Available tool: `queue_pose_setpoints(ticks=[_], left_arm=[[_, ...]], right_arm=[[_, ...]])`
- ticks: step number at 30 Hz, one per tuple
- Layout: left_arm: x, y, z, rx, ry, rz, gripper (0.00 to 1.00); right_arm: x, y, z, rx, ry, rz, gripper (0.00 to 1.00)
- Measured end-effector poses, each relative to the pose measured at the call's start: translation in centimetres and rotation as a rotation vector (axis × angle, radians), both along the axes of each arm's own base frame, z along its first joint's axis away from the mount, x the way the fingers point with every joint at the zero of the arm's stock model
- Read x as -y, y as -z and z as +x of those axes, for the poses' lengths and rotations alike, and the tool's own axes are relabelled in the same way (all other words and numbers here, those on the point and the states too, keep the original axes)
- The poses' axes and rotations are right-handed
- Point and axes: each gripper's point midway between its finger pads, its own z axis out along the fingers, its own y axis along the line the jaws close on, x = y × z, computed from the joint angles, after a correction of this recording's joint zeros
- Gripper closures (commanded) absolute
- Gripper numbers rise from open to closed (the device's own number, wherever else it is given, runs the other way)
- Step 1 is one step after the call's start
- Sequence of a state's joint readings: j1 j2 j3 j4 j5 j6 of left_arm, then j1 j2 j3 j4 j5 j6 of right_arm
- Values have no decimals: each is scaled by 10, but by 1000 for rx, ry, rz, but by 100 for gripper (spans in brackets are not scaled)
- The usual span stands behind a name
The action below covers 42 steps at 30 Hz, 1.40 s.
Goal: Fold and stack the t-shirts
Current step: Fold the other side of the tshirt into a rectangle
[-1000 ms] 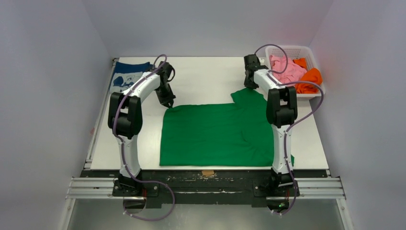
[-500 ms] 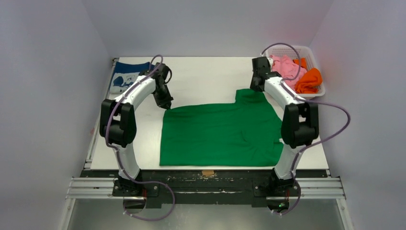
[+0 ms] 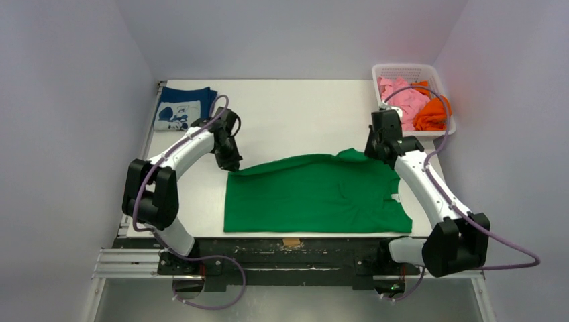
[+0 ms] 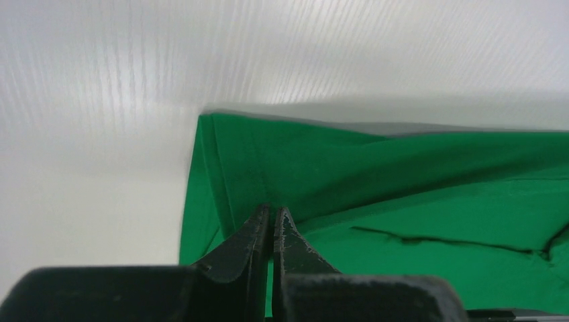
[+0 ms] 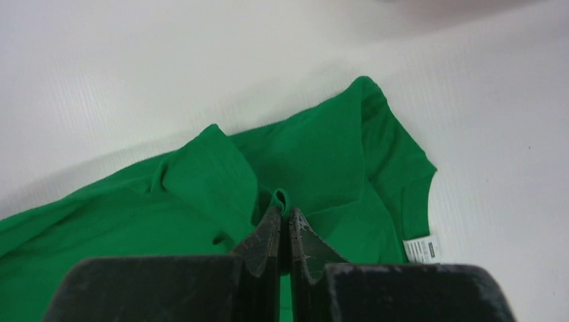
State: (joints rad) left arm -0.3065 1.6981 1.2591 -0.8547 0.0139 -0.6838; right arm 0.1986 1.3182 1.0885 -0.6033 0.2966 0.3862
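Pale walls [image 3: 67, 100] close in a white worktop [image 3: 302, 107] on three sides, with a white basket [image 3: 406, 68] at its far right corner. A navy t-shirt [image 3: 180, 107] lies folded at the far left corner, so one piece looks done. The green t-shirt [image 3: 308, 198] is spread across the near middle, and its fold seems only begun. The left fingers [image 4: 251, 238] are closed on its far left corner, and the right fingers [image 5: 265, 235] are pinched shut on a bunch of cloth by its far right sleeve. The far edge between them appears lifted a little off the surface. A pink t-shirt [image 3: 399, 94] and an orange t-shirt [image 3: 433, 111] lie crumpled in the basket, so most of the work is left.
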Motion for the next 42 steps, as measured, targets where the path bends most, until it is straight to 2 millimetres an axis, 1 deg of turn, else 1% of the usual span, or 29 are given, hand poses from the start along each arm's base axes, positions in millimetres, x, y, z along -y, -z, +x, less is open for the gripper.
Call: queue_pose_setpoints(ticks=[5,10,13,16,17,19,20,21,22,23,25,26,27,29,31,32,33,34,36,37,38,40,42], left_arm=[[-9,3,-25,-2,-4,10,100],[-13,7,-32,5,-8,20,100],[-16,10,-37,3,-9,27,100],[-17,10,-40,7,-10,27,100],[-18,10,-40,8,-10,28,100],[-18,11,-40,11,-10,29,100],[-18,11,-40,11,-10,29,94],[-18,12,-40,9,-10,30,90],[-18,12,-41,8,-10,30,86],[-18,13,-41,6,-11,31,79],[-20,14,-44,-3,-12,37,62],[-22,16,-48,-14,-16,46,54],[-25,17,-54,-33,-21,58,49],[-32,15,-69,-66,-28,83,37],[-41,8,-83,-84,-44,112,23],[-44,3,-88,-85,-52,122,18],[-49,-2,-93,-79,-59,136,14],[-52,-9,-96,-68,-64,145,12],[-54,-21,-98,-47,-66,145,8],[-52,-28,-95,-29,-64,134,3],[-49,-33,-92,-14,-59,116,0],[-32,-43,-78,30,-35,35,0],[-9,-49,-63,71,5,-68,0]], right_arm=[[7,13,-42,-66,9,-3,100],[15,19,-74,-113,46,-10,100],[19,18,-89,-122,71,-5,100],[22,20,-99,-140,97,0,100],[23,21,-102,-149,108,-3,99],[25,25,-108,-172,126,-8,91],[26,26,-110,-180,132,-6,84],[26,28,-113,-193,136,-4,82],[25,30,-115,-202,141,0,77],[24,34,-118,-214,144,7,71],[21,43,-126,-252,151,28,64],[19,50,-135,-291,154,41,60],[18,56,-144,-326,162,50,56],[15,66,-162,-387,172,78,45],[12,68,-175,-411,179,103,33],[11,67,-180,-404,179,118,28],[10,65,-181,-393,179,126,22],[8,62,-180,-372,175,143,19],[5,58,-173,-331,165,167,16],[2,57,-168,-315,159,178,15],[0,56,-163,-304,153,188,15],[-8,58,-147,-283,133,213,14],[-15,64,-129,-277,108,229,14]])
